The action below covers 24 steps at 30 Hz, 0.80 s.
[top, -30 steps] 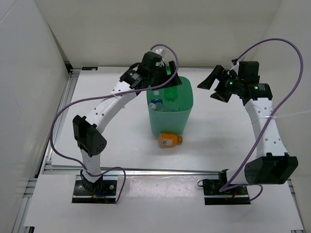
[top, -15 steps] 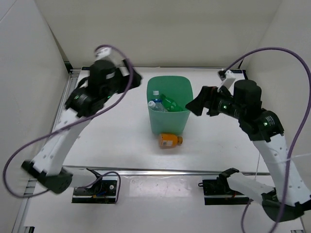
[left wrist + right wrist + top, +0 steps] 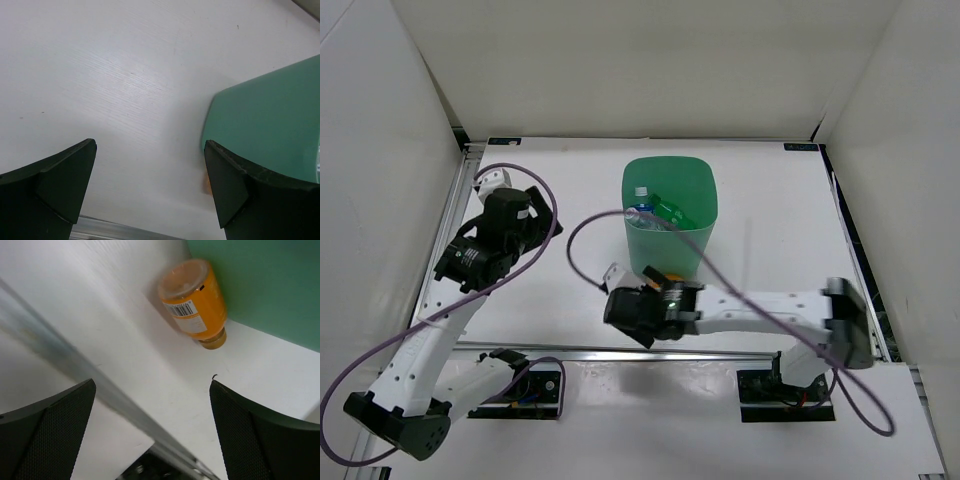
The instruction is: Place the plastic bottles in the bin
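The short orange bottle (image 3: 192,302) lies on its side on the white table (image 3: 115,355), close against the wall of the bin (image 3: 665,255). The green bottle (image 3: 672,212) and some clear bottles (image 3: 636,212) are inside the bin, overlapping, so I cannot count them. The right gripper (image 3: 152,390) hangs low over the orange one with fingers spread wide, probably to come down on both sides of it, and in the top view it covers this bottle almost fully. The left gripper (image 3: 150,155), also spread and holding nothing, stands off to the left of the bin, I think to leave room.
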Each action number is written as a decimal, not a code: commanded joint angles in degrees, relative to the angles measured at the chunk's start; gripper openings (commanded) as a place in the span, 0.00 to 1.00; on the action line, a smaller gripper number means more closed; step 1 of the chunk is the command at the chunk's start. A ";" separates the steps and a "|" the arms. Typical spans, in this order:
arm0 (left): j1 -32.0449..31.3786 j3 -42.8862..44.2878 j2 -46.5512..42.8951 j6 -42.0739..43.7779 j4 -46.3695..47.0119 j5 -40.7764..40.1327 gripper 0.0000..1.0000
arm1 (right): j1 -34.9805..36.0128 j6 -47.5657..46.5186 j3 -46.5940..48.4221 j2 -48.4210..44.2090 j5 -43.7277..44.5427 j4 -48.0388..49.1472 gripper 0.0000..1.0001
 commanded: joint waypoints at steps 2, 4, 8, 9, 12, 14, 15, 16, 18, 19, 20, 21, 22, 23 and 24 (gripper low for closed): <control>0.32 0.11 -2.09 1.07 -2.04 -4.87 1.00 | 0.73 -8.17 -6.51 4.04 16.84 6.89 0.97; 0.85 -0.59 -2.09 0.46 -2.66 -4.88 1.00 | -0.32 -10.66 -8.36 4.04 18.06 12.61 0.97; 0.85 -2.00 -2.78 -0.07 -2.67 -2.86 1.00 | -2.17 -9.69 -9.68 9.39 22.27 12.64 0.97; 0.85 -2.69 -2.79 -0.07 -3.19 -1.98 1.00 | -2.17 -9.69 -10.73 11.06 24.72 13.16 0.97; 0.85 -3.23 -3.32 -0.60 -3.81 -1.36 1.00 | -2.17 -13.63 -13.19 11.60 22.47 19.82 0.97; 0.85 -3.23 -3.84 -0.08 -3.81 -0.74 1.00 | -2.70 -13.65 -15.48 11.68 17.81 23.53 0.97; 0.85 -3.75 -3.84 0.45 -3.81 -0.14 1.00 | -3.30 -13.65 -15.49 12.56 17.80 23.54 0.97; 0.85 -3.75 -3.84 0.45 -3.81 -0.13 1.00 | -3.31 -12.25 -15.49 13.61 17.80 23.54 0.97; 0.85 -3.75 -3.84 0.98 -4.33 0.39 1.00 | -3.84 -11.72 -14.79 15.99 17.80 22.92 0.97; 0.85 -3.75 -3.84 0.98 -4.34 0.40 1.00 | -3.84 -11.71 -14.18 16.00 17.11 22.92 0.97; 0.85 -3.75 -3.23 0.98 -4.34 1.01 1.00 | -4.36 -12.49 -14.17 16.69 16.40 22.92 0.96; 0.85 -3.75 -3.23 0.98 -4.86 1.62 1.00 | -4.37 -12.50 -13.30 17.39 16.40 23.62 0.96; 0.85 -3.75 -3.23 0.98 -4.86 1.63 1.00 | -4.97 -13.11 -12.33 18.27 16.40 23.62 0.96; 0.85 -3.75 -3.23 0.98 -4.86 2.59 1.00 | -5.50 -13.64 -11.72 18.80 16.40 23.62 0.96; 0.85 -4.28 -3.23 0.98 -4.86 3.12 1.00 | -6.20 -13.65 -11.19 18.81 16.40 23.62 0.96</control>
